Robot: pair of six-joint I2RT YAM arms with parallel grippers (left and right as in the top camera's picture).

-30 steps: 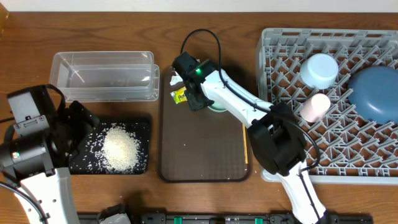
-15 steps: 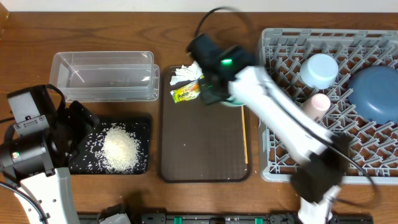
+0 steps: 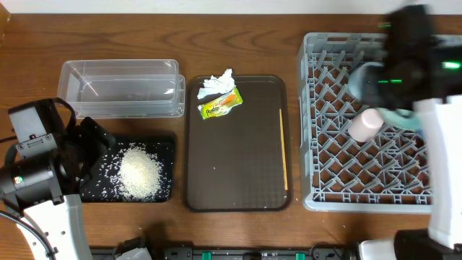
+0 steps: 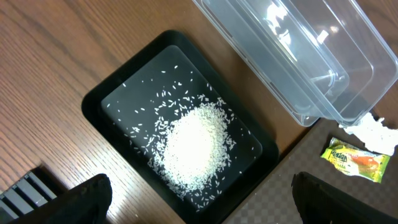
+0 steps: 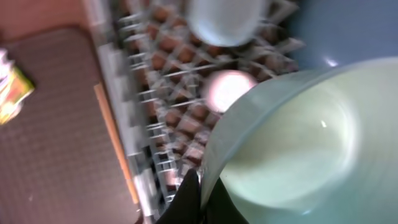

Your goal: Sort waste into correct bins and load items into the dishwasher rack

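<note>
Right gripper (image 5: 201, 190) is clamped tight, fingers pinching either side of the rim of the pale-green bowl (image 5: 292, 149). That bowl is up in the air above the dishwasher rack (image 3: 339, 173). Beneath it in the rack, the pink cup (image 3: 364, 124) lies among the pegs, the light-blue bowl (image 5: 224, 22) sits just past it, and the dark-blue dish (image 5: 354, 28) is off to the side. The arm itself is a blur from overhead.

Over to the left gripper (image 4: 200, 183): jaws spread wide, nothing between them, hovering above the black tray (image 4: 99, 102), where the rice heap (image 4: 193, 146) is piled in the middle with stray grains around it. The clear tub (image 4: 292, 56) sits just beside that tray.

On the brown serving tray (image 3: 238, 173), the tissue (image 3: 215, 84) and snack wrapper (image 3: 219, 106) lie right beside each other at the far end. The wooden stick (image 3: 284, 148) lies along the tray's right edge.
</note>
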